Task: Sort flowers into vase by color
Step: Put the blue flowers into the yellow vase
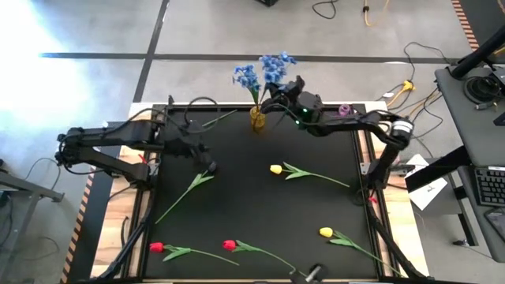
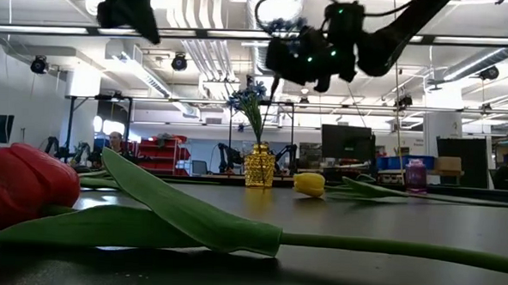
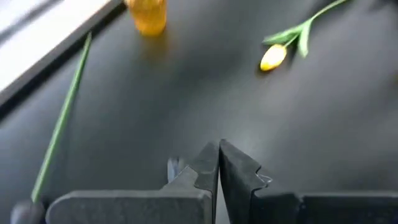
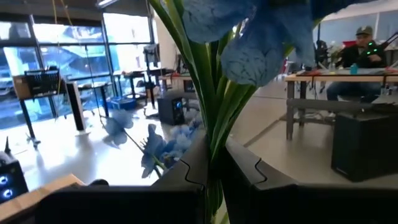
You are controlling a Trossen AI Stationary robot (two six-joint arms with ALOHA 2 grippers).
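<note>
The blue sprays (image 1: 264,71) stand in the gold vase (image 1: 257,118) at the mat's far edge, the right gripper (image 1: 272,99) just above the vase, pinched on their stems. That colour looks nearly done. Nearer than the vase lie two yellow tulips (image 1: 275,169), two red tulips (image 1: 156,247) and one whose head is hidden by the left gripper, all unsorted. The left gripper (image 1: 207,164) hovers left of the vase, fingers (image 3: 239,171) closed, empty.

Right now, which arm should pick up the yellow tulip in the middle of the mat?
Probably the left. The left gripper hangs shut and empty over the mat, with the yellow tulip ahead in its wrist view. The right gripper is clamped on the blue flower stems at the vase.
</note>
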